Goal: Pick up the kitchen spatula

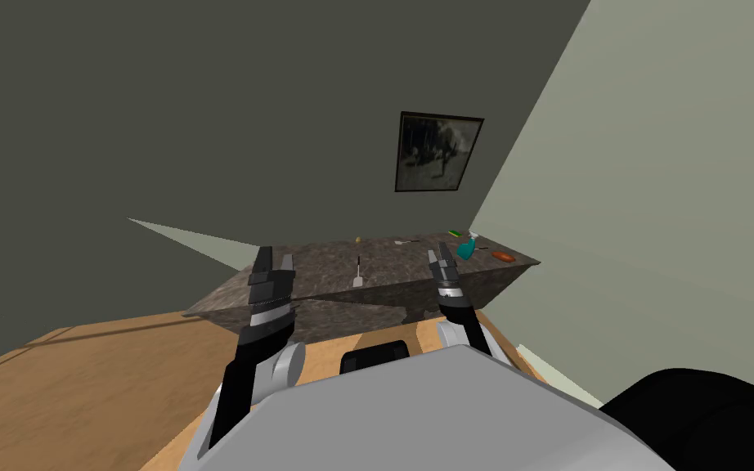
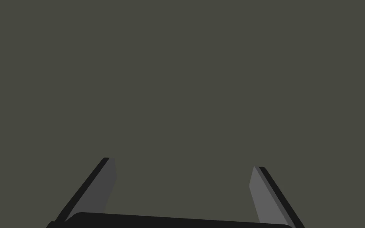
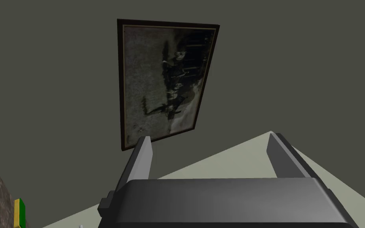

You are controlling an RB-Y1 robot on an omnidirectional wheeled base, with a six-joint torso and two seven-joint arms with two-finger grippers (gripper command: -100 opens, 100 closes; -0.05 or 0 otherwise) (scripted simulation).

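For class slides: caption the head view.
The left gripper and right gripper, both open, hover before the counter bearing the spatula.

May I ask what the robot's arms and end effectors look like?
Black forearms with a light grey wrist band. The left end effector and right end effector match: a dark box with two thin grey blade-like fingers.

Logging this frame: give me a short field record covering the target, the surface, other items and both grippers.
target: spatula, lying flat on the counter, blade end nearer me, untouched
surface: dark mottled counter against the wall
other items: teal spray bottle, orange item and green and yellow block, all at the counter's right end
left gripper: open, raised at the counter's near edge, left of the spatula
right gripper: open, raised, right of the spatula
status: nothing grasped yet
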